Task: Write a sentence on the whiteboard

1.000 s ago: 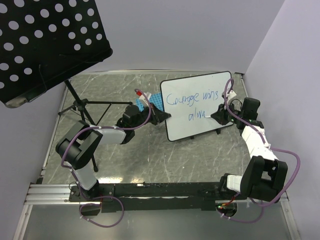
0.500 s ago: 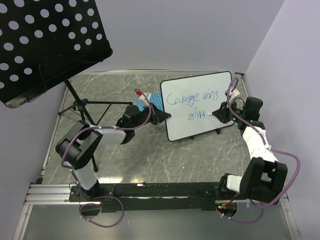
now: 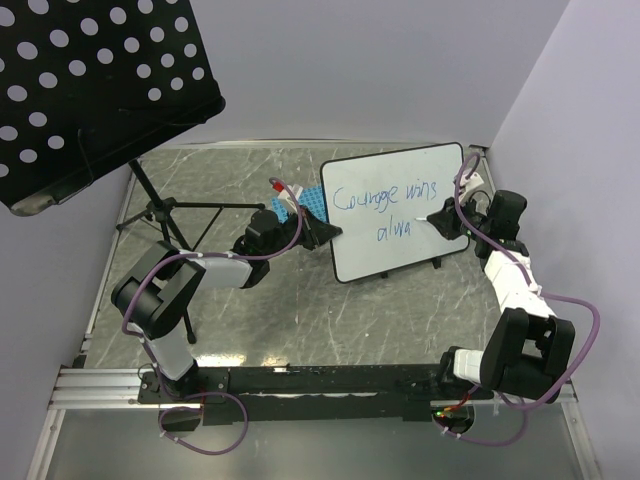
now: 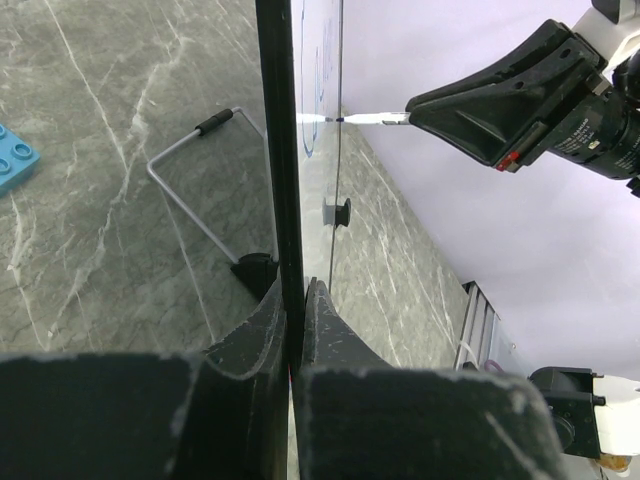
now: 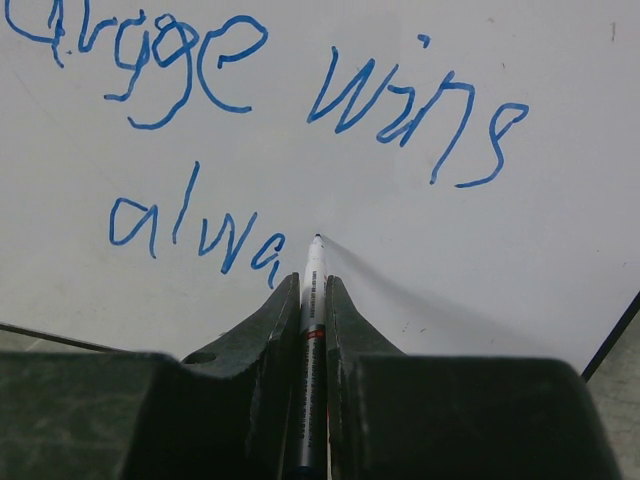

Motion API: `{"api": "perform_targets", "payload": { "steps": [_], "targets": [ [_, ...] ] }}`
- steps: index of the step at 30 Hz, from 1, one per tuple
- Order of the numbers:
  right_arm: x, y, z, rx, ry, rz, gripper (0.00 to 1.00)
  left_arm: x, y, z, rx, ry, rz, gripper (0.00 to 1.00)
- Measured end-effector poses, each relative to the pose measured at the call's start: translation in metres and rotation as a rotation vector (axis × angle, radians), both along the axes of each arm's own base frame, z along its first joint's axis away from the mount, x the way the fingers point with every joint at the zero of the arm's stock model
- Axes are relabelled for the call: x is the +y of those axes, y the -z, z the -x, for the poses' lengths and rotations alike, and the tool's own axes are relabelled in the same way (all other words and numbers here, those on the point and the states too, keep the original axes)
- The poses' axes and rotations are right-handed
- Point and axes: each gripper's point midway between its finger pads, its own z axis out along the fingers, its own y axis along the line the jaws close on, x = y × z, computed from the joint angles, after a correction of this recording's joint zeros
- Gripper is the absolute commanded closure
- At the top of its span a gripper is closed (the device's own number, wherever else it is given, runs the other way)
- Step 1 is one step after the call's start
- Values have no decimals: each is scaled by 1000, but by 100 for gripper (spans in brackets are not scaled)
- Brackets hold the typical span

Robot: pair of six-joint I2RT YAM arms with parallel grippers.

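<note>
The whiteboard (image 3: 400, 258) stands tilted at the back right of the table. On it is the sentence (image 3: 385, 196) in blue marker, "Courage wins", with "alwa" (image 5: 195, 232) on the second line. My left gripper (image 3: 325, 232) is shut on the board's dark left edge (image 4: 280, 150), one finger on each face (image 4: 295, 288). My right gripper (image 3: 447, 222) is shut on a white marker (image 5: 313, 290). The marker's tip (image 5: 317, 238) is at the board surface just right of the last "a". The left wrist view also shows the marker (image 4: 365, 119) reaching the board.
A black perforated music stand (image 3: 90, 80) hangs over the back left, its tripod legs (image 3: 165, 215) on the table. A blue studded building-block plate sits behind the board's left edge. A wire foot (image 4: 195, 190) props the board. Walls close in at the back and right.
My right gripper has moved slightly up the board with the marker, and the second line still reads "alwa". The left gripper has kept its hold on the board.
</note>
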Motion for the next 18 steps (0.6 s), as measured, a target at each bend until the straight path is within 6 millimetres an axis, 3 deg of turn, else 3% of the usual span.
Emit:
{"api": "perform_targets", "payload": {
  "steps": [18],
  "targets": [
    [1, 15, 8, 46, -44, 28, 100, 0, 1, 0, 7, -3, -1, 99]
  ]
}}
